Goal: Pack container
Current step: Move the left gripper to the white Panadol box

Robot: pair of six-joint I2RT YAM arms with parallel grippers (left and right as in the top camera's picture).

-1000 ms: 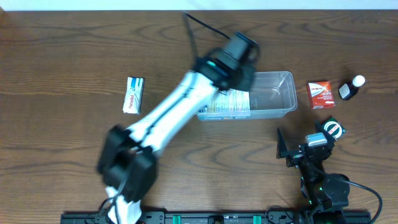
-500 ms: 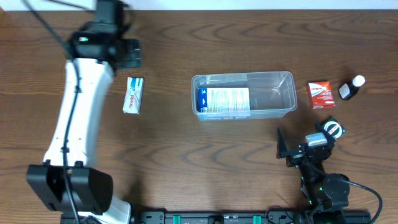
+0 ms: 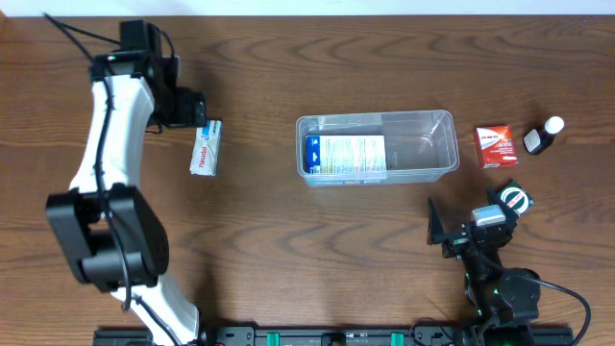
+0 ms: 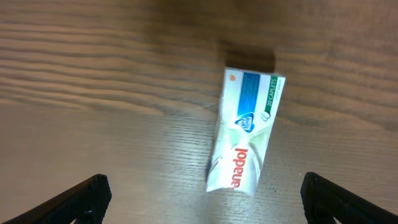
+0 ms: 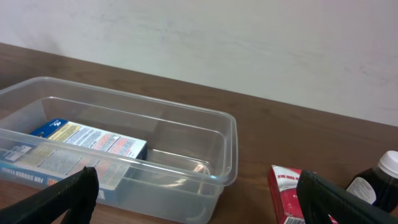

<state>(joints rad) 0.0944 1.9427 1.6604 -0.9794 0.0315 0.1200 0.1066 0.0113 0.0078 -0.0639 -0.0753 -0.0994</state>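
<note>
A clear, see-through plastic rectangular tub with rounded corners and a rim, the container [image 3: 423, 117], is set on the brown wood-grain table [image 3: 288, 250] slightly right of centre, long side running left to right. A flat blue-and-white printed box [image 3: 346, 157] is seen lying inside it, filling the left half; the right half shows only bare plastic. In the right wrist view the same tub [image 5: 227, 146] is seen from the near side, with the printed box [image 5: 87, 144] flat on its floor.

The left gripper [image 3: 189, 106] is held over the far left part of the table, just beside the far end of a small white-and-green carton with red lettering [image 3: 206, 147]. In the left wrist view its fingertips [image 4: 93, 190] are spread wide at the two lower corners of the frame, and the carton [image 4: 244, 132] lies flat on the wood ahead of them – nothing is gripped and no contact is seen.

The right gripper [image 3: 466, 226] is parked near the right front edge, on the near side of the tub and apart from it, jaws spread wide and empty. To the right of the tub a small red-and-white box [image 3: 496, 146] is placed, and just beyond it – further right – a small dark bottle with a white cap [image 3: 543, 135] is found.
</note>
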